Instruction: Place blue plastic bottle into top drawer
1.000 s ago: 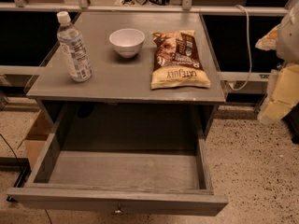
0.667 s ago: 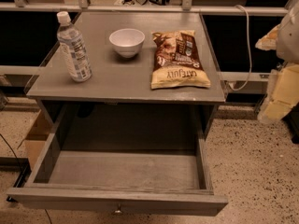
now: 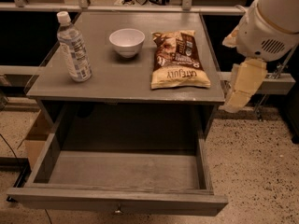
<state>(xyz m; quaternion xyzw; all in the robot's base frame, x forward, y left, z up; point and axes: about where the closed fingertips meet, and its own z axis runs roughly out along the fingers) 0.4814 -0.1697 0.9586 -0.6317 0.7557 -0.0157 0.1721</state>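
Observation:
The blue plastic bottle (image 3: 74, 48), clear with a white cap and a pale blue-and-white label, stands upright on the table's left side. The top drawer (image 3: 117, 200) is pulled fully out below the tabletop and is empty; its small metal knob shows at the centre of the front panel. My gripper (image 3: 241, 85), cream-coloured, hangs from the white arm (image 3: 271, 22) just off the table's right edge. It is empty and far to the right of the bottle.
A white bowl (image 3: 127, 41) stands at the table's middle back. A brown chip bag (image 3: 178, 59) lies flat to its right, near my gripper. The grey tabletop (image 3: 112, 83) overhangs the drawer's back. A cardboard box (image 3: 36, 139) sits on the speckled floor at the left.
My arm and gripper have moved left, closer to the table's right edge. The bottle, bowl, bag and drawer have not moved.

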